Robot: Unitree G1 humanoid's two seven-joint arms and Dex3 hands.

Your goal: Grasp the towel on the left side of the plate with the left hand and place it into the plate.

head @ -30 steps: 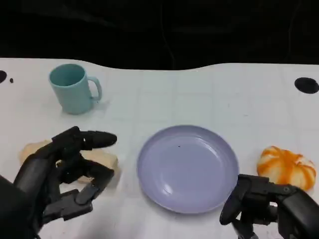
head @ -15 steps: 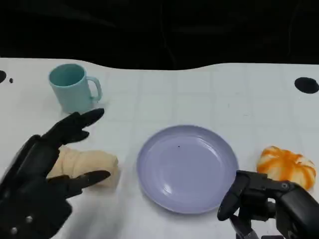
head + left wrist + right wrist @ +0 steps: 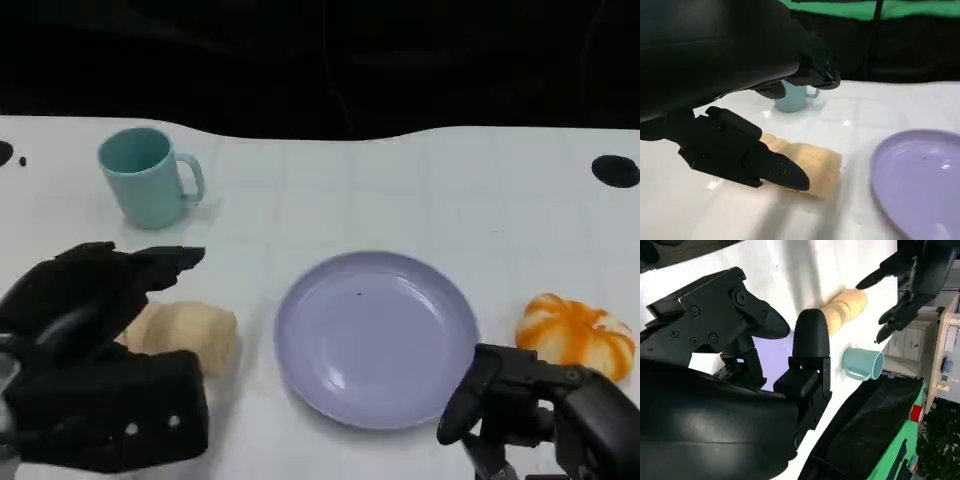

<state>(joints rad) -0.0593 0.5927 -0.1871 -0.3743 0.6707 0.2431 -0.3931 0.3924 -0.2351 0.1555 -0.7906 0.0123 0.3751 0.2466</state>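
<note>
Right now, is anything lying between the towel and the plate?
No. In the head view the towel and the plate are separated by bare white table; the left wrist view shows the same open strip.

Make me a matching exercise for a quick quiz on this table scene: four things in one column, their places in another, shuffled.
Things:
1. rolled beige towel
2. round lilac plate
3. teal mug with a handle
4. orange-and-white pumpkin-shaped toy

Places:
A. far left part of the table
B. right of the plate
C. middle of the table
D. under the black left hand

Pairs: 1-D, 2-C, 3-A, 4-B
</note>
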